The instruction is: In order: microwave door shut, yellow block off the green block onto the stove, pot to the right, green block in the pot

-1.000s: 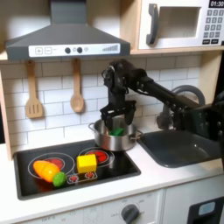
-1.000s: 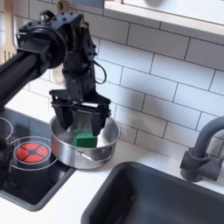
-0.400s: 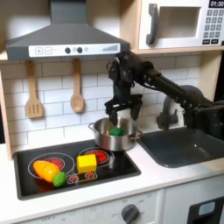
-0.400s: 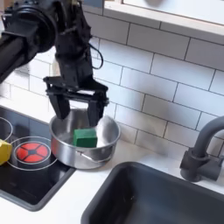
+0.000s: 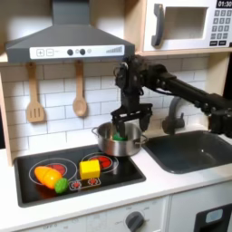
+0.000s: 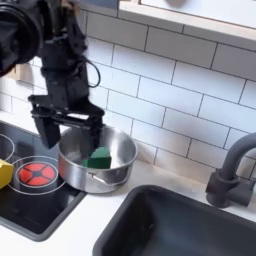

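The pincer hangs wide open and empty, the green block just below it inside the steel pot; the block looks light and rigid, best gripped across its flat sides.

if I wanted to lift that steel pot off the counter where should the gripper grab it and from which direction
Probably the pot's thin upright rim, from straight above, one finger inside the wall and one outside. The body looks too wide for the open gripper to span. Pick the front rim in the second exterior view, clear of the green block lying inside against the back wall.
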`<act>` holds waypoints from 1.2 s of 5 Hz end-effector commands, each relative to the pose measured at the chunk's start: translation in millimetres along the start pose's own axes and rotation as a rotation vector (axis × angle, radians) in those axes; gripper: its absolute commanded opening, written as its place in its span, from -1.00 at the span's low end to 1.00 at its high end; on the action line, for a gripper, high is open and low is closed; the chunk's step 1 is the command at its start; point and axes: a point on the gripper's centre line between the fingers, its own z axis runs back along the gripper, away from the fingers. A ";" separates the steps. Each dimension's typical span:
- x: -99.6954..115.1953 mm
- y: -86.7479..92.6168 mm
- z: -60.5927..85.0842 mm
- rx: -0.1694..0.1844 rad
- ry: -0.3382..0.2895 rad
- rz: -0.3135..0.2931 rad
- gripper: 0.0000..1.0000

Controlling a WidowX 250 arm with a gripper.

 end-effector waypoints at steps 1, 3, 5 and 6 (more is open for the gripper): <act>-32.4 0.5 10.0 -0.008 0.001 -0.011 1.00; -72.2 -4.3 10.5 -0.037 0.034 0.016 1.00; -95.4 -0.8 15.2 -0.029 0.054 0.050 1.00; -90.0 -2.7 17.3 -0.001 0.029 0.020 1.00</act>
